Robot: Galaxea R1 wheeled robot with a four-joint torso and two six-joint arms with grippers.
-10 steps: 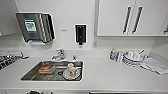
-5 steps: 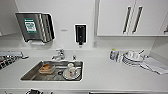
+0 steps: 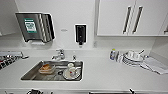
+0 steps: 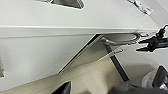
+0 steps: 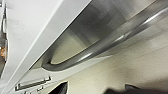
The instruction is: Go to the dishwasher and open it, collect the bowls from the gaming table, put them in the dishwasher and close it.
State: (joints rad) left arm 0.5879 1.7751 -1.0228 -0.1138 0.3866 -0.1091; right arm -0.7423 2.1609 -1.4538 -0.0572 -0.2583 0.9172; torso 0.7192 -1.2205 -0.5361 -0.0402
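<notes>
Brushed-steel dishwasher (image 5: 120,22) with curved bar handle (image 5: 100,51).

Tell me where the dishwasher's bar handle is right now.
The steel bar handle runs across the right wrist view, across the dishwasher front just under the white counter edge; the left wrist view shows it beside the right gripper.

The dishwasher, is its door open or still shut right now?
Shut, as far as the pictures show: in the right wrist view the dishwasher has its steel front tucked under the counter edge, its bar handle ungrasped, no dark interior showing.

White counter (image 3: 105,75), steel-grey sink (image 3: 27,76), brushed silver dishwasher (image 5: 130,15) with its handle (image 5: 100,50).
</notes>
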